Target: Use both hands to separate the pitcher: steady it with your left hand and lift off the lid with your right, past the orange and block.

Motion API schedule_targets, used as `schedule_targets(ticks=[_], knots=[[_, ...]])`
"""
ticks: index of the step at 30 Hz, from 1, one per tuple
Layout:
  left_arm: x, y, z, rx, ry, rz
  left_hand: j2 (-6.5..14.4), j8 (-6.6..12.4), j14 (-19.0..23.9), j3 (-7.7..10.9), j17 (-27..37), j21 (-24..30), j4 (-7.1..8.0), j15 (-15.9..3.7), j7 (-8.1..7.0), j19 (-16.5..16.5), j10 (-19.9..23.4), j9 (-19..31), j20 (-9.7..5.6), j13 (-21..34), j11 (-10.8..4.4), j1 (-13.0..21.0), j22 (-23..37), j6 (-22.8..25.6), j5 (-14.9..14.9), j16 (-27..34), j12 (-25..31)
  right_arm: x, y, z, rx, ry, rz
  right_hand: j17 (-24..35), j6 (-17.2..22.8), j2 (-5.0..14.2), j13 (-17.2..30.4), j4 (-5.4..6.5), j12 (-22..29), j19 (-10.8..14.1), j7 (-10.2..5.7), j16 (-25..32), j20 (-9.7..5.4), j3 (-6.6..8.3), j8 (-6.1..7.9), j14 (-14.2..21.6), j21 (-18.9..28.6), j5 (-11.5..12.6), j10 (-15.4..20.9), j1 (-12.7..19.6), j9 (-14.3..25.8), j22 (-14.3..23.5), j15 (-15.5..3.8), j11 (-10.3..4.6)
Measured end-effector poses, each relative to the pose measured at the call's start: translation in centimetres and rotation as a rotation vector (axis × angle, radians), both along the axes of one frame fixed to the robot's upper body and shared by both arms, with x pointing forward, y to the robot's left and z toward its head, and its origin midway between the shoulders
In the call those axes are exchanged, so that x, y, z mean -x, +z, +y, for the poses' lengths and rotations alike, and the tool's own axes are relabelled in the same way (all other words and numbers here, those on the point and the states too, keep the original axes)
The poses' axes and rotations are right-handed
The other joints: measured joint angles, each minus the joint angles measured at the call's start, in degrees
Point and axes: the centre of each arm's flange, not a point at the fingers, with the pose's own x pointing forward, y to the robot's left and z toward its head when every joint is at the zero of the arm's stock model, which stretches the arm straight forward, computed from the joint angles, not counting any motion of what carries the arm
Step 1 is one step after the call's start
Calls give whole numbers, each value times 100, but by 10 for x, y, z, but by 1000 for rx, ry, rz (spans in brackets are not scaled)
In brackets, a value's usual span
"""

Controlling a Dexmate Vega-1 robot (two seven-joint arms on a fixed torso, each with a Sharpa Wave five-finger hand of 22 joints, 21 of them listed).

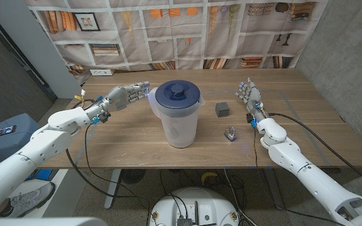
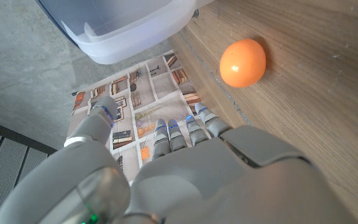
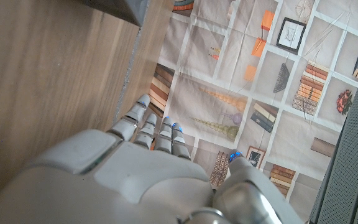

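A clear plastic pitcher stands upright mid-table with its dark blue lid on top. My left hand hovers just left of the rim with its fingers apart and stretched toward the pitcher, holding nothing. In the left wrist view the pitcher lies beyond the hand, and an orange sits on the wood beside it. A dark grey block rests right of the pitcher. My right hand is further right of the block, fingers spread and empty. A corner of the block shows past that hand.
A small shiny purple-grey object lies on the table in front of the block. The wooden table ends near a printed bookshelf backdrop. Cables run along both forearms.
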Motion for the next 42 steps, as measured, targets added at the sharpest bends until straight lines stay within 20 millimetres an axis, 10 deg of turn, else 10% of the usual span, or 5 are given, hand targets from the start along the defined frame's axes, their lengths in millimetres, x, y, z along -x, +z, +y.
schedule_targets(ticks=[42], knots=[[12,10,3,-219,-139,-5,-527,-38,30,0,-1,-33,1,8,-80,-276,4,-2,13,29,-96,1229,16,-206,88,7,-17,10,6,5,32,-32,1,-102,-52,53,2,-16,0,52,-9,0,-52,16,0,-52,-164,0,0,-54,0,0,-51,0]])
